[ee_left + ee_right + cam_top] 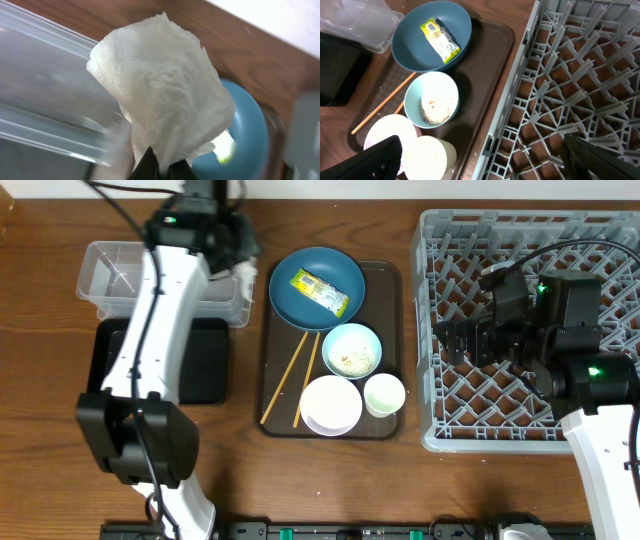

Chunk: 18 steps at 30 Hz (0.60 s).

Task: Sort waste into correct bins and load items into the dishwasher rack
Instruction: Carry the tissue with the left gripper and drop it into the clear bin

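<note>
- Crumpled napkin (pixel 160 85), left wrist view: pinched at its lower end by the left pincer (pixel 159 167), jaws closed on it. It is held up by the clear tub's (pixel 45 95) rim, with the dark blue plate (pixel 247 125) behind.
- Overhead: the left arm reaches to the tub's right end, near the brown tray (pixel 388 280).
- The black tray (pixel 205 365) lies on the worktop (pixel 330 480) just in front of the tub.
- The plate carries the wrapper (pixel 320 292).
- Light blue bowl (pixel 351 350), white bowl (pixel 331 404), green cup (pixel 384 394) and chopsticks (pixel 290 375) are all on the brown tray.
- The right pincer (pixel 452 340) hangs over the rack (pixel 450 240).
- Right wrist: the right pincer's fingers (pixel 375 157) are spread wide, gripping nothing.
- Rice scraps (pixel 434 112) sit in the light blue bowl. The rack is just beside the brown tray.
</note>
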Each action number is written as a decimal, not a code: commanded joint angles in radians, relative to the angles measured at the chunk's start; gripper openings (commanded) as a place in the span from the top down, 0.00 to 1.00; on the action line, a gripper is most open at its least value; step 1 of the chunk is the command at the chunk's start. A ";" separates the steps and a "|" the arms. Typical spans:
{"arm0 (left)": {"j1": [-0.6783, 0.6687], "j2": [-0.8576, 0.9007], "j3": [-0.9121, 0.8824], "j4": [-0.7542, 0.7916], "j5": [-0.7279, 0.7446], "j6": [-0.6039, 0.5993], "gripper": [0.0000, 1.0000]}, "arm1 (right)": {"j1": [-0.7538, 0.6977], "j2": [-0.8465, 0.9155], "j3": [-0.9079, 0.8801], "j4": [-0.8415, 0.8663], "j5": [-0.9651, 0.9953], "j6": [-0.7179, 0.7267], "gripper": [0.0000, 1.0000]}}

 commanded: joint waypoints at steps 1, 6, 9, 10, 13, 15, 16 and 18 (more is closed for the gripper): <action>0.066 0.015 -0.005 0.018 -0.084 0.004 0.94 | 0.014 0.002 0.024 0.005 -0.012 0.016 0.01; 0.145 0.062 -0.020 0.077 -0.120 -0.087 0.94 | 0.014 0.002 0.024 0.005 -0.012 0.017 0.01; 0.174 0.111 -0.022 0.106 -0.119 -0.148 0.92 | 0.014 0.002 0.024 0.005 -0.012 0.024 0.01; 0.183 0.130 -0.022 0.110 -0.119 -0.174 0.90 | 0.014 0.002 0.024 0.005 -0.012 0.024 0.01; 0.197 0.175 -0.022 0.111 -0.116 -0.217 0.83 | 0.014 0.002 0.024 0.004 -0.012 0.024 0.01; 0.199 0.190 -0.022 0.103 -0.111 -0.216 0.66 | 0.014 0.002 0.024 0.004 -0.012 0.024 0.01; 0.199 0.192 -0.022 0.096 -0.111 -0.216 0.57 | 0.014 0.002 0.024 0.004 -0.012 0.024 0.01; 0.199 0.184 -0.022 0.098 -0.102 -0.199 0.39 | 0.014 0.002 0.024 0.004 -0.012 0.024 0.01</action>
